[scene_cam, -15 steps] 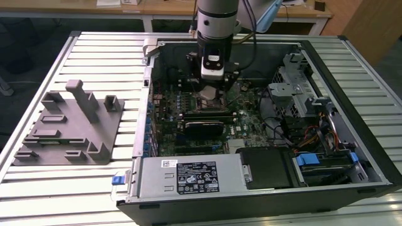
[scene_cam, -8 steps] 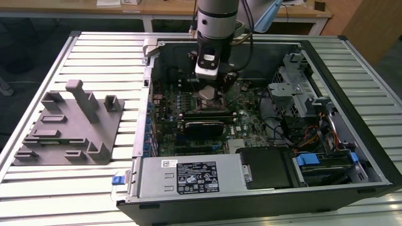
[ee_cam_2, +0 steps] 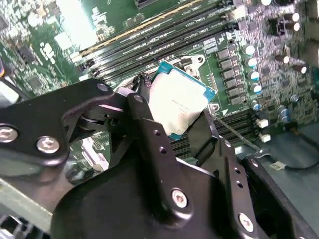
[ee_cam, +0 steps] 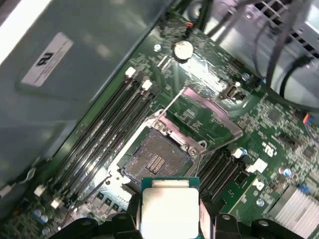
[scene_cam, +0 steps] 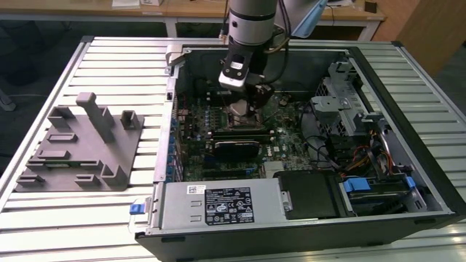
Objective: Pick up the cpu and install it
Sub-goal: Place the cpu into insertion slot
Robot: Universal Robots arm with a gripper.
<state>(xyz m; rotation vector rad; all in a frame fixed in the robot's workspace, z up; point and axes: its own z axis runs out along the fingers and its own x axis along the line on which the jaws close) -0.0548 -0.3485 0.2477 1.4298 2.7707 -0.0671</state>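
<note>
The arm reaches down into an open computer case that lies on its side on a ribbed metal counter. The hand hangs low over the green board, near the case's far wall. In both wrist views the hand is closed on the cpu, with a black finger pressed against each of two opposite edges. The pale metal top of the cpu faces the cameras, and a thin teal rim shows around it. In the second wrist view the cpu sits tilted over a row of long dark slots. In the first wrist view the socket is open and its grid of contacts is uncovered. Its metal plate is swung up and away, and a thin wire lever stands beside it. The cpu is just beside the socket and not seated in it. Whether its edge touches the socket frame is hard to tell from this angle. A round silver coin cell sits farther along the board. In the exterior view a grey fixture with upright posts stands on the counter, well apart from the case on the exterior view's left. A silver power unit fills the case's near corner.
</note>
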